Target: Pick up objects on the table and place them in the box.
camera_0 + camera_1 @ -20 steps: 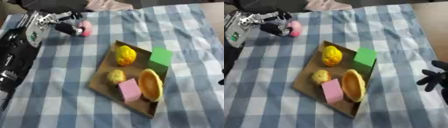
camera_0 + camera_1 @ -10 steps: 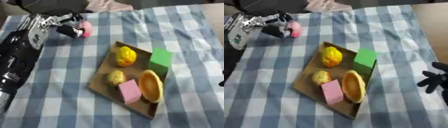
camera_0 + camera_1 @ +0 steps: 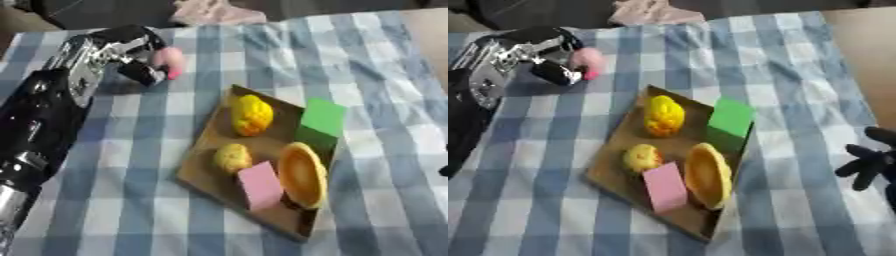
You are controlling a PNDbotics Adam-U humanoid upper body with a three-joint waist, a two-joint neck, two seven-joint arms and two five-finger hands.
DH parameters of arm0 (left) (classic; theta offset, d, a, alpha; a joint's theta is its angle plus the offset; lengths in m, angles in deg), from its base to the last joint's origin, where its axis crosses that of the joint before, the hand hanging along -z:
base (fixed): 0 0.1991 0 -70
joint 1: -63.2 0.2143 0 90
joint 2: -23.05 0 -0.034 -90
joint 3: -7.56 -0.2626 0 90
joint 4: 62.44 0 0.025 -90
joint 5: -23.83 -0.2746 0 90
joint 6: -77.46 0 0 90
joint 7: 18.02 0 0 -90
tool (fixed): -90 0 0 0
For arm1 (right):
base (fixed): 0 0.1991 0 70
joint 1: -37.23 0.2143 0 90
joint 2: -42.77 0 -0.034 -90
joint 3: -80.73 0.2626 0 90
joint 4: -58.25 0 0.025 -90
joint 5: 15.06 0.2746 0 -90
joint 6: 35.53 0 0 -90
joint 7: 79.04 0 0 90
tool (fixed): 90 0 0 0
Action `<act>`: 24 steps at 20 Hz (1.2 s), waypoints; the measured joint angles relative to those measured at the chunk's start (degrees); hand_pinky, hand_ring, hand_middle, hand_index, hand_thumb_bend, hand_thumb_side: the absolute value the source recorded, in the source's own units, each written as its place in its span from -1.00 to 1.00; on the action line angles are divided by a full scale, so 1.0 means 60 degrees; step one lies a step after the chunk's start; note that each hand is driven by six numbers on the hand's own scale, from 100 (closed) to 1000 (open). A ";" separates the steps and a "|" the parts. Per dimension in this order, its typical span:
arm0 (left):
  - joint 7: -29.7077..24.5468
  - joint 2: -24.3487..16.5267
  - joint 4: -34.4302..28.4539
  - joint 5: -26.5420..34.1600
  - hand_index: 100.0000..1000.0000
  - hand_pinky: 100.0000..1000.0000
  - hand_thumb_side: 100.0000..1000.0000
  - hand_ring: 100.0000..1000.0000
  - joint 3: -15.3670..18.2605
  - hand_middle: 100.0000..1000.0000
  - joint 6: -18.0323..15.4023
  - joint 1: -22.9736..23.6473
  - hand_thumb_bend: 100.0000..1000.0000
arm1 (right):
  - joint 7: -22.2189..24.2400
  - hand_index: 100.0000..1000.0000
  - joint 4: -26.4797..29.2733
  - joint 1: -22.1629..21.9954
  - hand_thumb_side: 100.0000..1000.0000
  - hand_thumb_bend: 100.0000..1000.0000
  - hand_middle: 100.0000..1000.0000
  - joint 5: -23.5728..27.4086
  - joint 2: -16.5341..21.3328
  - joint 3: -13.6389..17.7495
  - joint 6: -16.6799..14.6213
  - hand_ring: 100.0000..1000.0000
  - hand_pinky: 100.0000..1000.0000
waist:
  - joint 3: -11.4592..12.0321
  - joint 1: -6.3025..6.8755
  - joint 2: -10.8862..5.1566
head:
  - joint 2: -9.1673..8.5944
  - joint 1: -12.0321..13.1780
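Curling its fingers round the small pink object (image 3: 169, 61) at the far left of the checked tablecloth (image 3: 385, 90), well apart from the box (image 3: 203, 165), the left hand (image 3: 122, 50) held something seemingly light, rounded and apt to slip, best gripped across its middle, while the right hand (image 3: 871, 162) rested idle with relaxed fingers

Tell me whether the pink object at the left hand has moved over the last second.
Cannot tell. The pink object sits at the left hand, just as far beyond the box; the small offset could be head movement.
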 measured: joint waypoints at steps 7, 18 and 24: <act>0.0583 0.0061 -0.0211 0.0175 0.39 0.58 -0.72 0.41 0.0058 0.23 0.0064 0.0000 -1.00 | 0.0024 0.93 0.0000 -0.0047 -0.06 -1.00 -0.07 -0.0005 -0.0051 0.0001 0.0027 0.35 0.98 | 0.0018 -0.0002 0.0006 | 0.0021 -0.0015; 0.0866 -0.0610 -0.2390 0.1492 0.20 0.45 -0.70 0.18 -0.0843 0.03 -0.0459 0.0262 -1.00 | -0.0061 0.93 0.0000 -0.0328 -0.04 -1.00 -0.07 0.0077 -0.0067 0.0006 0.0079 0.35 0.97 | 0.0333 -0.0143 -0.0539 | 0.0411 -0.0400; 0.0803 -0.0905 -0.3720 0.2315 0.20 0.44 -0.73 0.18 -0.1793 0.03 -0.1186 0.0893 -1.00 | -0.0134 0.92 0.0000 -0.0345 -0.07 -1.00 -0.07 0.0301 0.0032 0.0004 0.0003 0.35 0.96 | 0.0381 -0.0237 -0.0776 | 0.0524 -0.0632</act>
